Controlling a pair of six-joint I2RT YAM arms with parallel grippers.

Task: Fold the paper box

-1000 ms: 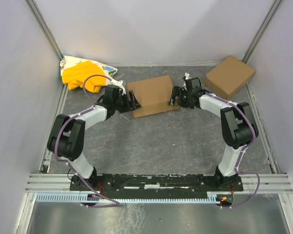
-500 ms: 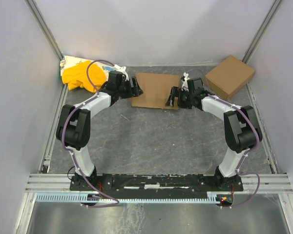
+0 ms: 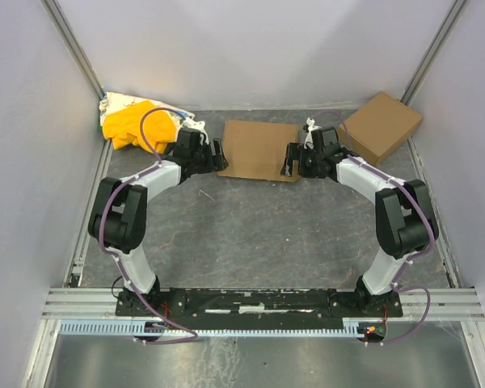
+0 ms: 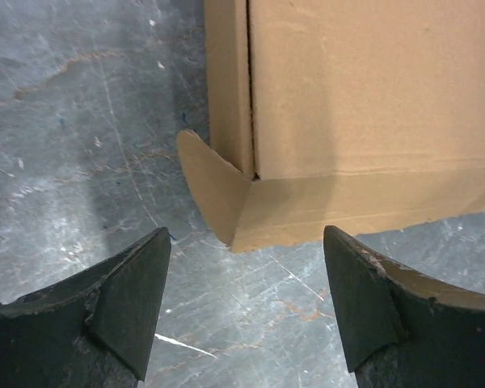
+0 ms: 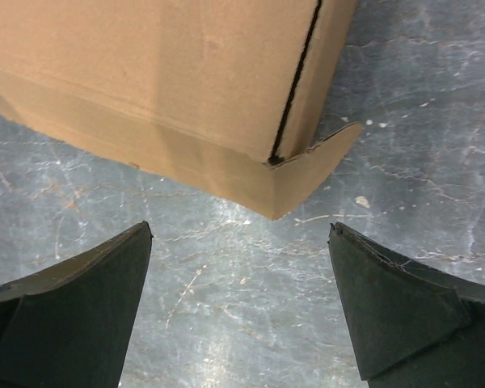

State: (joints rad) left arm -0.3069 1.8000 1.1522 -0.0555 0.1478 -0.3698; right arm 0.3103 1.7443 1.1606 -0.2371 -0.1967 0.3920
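- Top view: the paper box (image 3: pixel 260 150) lies flat on the table (image 3: pixel 250 234) in the upper centre of the frame. The left gripper (image 3: pixel 218 155) is at its left end and the right gripper (image 3: pixel 291 159) at its right end, probably so each can work its own side. A second box (image 3: pixel 381 126) at upper right and a cloth bundle (image 3: pixel 137 123) at upper left lie apart from it.
- Left wrist view: the paper box (image 4: pixel 364 89) fills the upper right. The left gripper (image 4: pixel 244 242) is released, jaws wide and holding nothing, aimed at a protruding corner tab (image 4: pixel 214 190), likely the next thing to tuck.
- Right wrist view: the paper box (image 5: pixel 170 73) fills the upper left. The right gripper (image 5: pixel 241 230) is likewise spread and empty, facing the other tab (image 5: pixel 311 174).
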